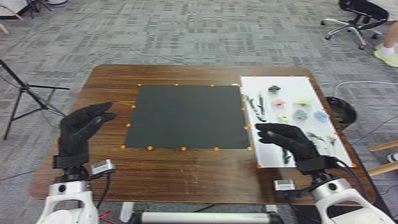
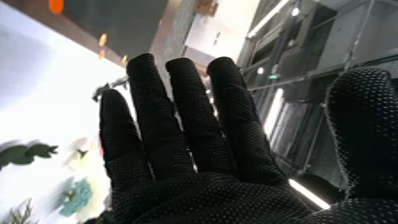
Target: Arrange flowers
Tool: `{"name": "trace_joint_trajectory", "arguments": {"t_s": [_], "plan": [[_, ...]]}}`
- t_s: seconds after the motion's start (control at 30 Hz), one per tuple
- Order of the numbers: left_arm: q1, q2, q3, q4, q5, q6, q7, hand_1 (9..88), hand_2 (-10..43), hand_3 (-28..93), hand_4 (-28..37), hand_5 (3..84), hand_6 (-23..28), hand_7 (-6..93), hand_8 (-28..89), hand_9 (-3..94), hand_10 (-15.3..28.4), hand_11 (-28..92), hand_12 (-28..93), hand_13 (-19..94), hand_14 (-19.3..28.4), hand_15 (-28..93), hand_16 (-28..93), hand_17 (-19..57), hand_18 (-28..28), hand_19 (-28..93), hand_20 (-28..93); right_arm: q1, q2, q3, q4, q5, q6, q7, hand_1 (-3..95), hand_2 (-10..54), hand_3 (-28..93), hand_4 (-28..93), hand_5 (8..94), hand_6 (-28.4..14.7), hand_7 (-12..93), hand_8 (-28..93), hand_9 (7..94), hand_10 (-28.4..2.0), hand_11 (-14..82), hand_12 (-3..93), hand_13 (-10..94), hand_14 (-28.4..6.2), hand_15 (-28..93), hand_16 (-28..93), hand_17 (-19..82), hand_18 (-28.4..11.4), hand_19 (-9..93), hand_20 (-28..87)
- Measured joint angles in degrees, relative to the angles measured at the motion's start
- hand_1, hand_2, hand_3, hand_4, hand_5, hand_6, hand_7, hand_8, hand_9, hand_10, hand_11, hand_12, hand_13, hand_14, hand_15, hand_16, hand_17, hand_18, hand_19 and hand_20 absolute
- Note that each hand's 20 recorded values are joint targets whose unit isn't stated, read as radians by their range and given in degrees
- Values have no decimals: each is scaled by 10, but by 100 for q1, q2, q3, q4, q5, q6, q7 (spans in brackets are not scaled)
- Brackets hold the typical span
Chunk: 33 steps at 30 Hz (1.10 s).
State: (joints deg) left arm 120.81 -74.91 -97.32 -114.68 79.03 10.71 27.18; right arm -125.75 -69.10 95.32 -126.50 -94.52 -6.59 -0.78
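On the right of the head view, a white board [image 1: 311, 145] holds small flower heads: a pink one [image 1: 278, 102], a pale yellow one [image 1: 303, 101], blue ones [image 1: 321, 116] and a dark green one [image 1: 274, 89], with green stems [image 1: 260, 106] along its left part. My right hand [image 1: 286, 137] is over the board's lower left part, hiding some of it. In the right wrist view the right hand [image 2: 204, 195] has straight fingers, holding nothing; a blue-green flower [image 2: 77, 197] lies beyond. My left hand [image 1: 82, 125] hovers at the table's left side, fingers relaxed, empty.
A dark grey mat [image 1: 187, 117] lies mid-table, with orange markers [image 1: 184, 148] around its edges. Brown wood [image 1: 178, 175] borders it. A tripod [image 1: 27, 90] stands left of the table, a black round object [image 1: 341, 111] right of it, and an office chair [image 1: 357, 20] farther back.
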Motion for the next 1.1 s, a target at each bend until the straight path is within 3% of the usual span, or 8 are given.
{"name": "trace_joint_trajectory", "arguments": {"t_s": [0.13,0.23,0.33,0.5,0.6,0.73,0.87,1.1], "plan": [[0,-10,-1,1,-4,7,9,287,-93,691,-160,581,13,186,-72,613,143,309,180,488,175,374,40,88,147,263,342,-5,20,-96,-14,-58,421,83,193,-24,672,-153,516,-43,115,-80,561,-149,75,146,467,-161,148,191,245,-171,121,307],[-1,-19,-1,2,-5,11,15,320,-95,663,-151,581,13,190,-73,613,140,311,181,490,175,375,39,99,143,270,348,-5,54,-176,-44,-101,763,176,218,-74,668,-146,525,-48,122,-79,581,-146,96,152,530,-161,166,206,291,-170,212,368],[-10,-24,-1,4,7,28,16,361,-95,631,-140,581,12,190,-72,613,137,313,180,493,172,378,38,111,138,279,355,6,134,-375,-90,-237,1325,338,268,-95,643,-149,553,-45,153,-73,634,-156,136,178,637,-135,260,257,342,-178,406,453],[-45,-23,-1,6,119,109,0,421,-95,585,-124,580,11,199,-74,614,127,325,178,502,163,386,35,119,132,288,367,170,364,-1056,-111,-1192,2967,1082,326,-95,594,-177,587,-40,180,-68,690,-156,229,223,699,-118,450,300,366,-210,706,553],[-72,-14,1,5,216,211,-41,429,-95,578,-119,579,9,206,-75,616,123,328,177,503,161,388,35,116,131,292,370,378,411,-1184,-88,-2009,3323,1589,339,-95,579,-179,612,-37,190,-64,715,-152,275,247,737,-104,541,317,423,-203,820,593],[-70,-13,2,-15,284,327,-74,421,-95,582,-114,577,9,211,-79,616,124,329,177,504,161,391,34,109,132,292,368,717,526,-1265,-28,-2544,3312,1918,355,-95,567,-172,644,-34,240,-49,726,-141,363,304,787,-80,623,337,508,-181,916,577],[-30,6,-10,-84,286,350,-112,412,-95,586,-115,577,9,211,-80,615,125,330,177,505,160,392,33,107,133,292,366,884,733,-1347,-66,-3302,3030,2414,377,-95,564,-169,648,-28,312,-44,731,-126,440,358,816,-53,655,364,557,-169,932,619],[14,126,-65,-158,295,377,-142,404,-95,592,-119,578,9,211,-81,614,127,330,177,503,163,393,33,104,136,292,364,958,1009,-1319,-248,-4411,1251,3182,404,-95,551,-154,654,-26,366,-53,758,-118,481,398,836,-50,685,393,596,-164,932,673]]}}
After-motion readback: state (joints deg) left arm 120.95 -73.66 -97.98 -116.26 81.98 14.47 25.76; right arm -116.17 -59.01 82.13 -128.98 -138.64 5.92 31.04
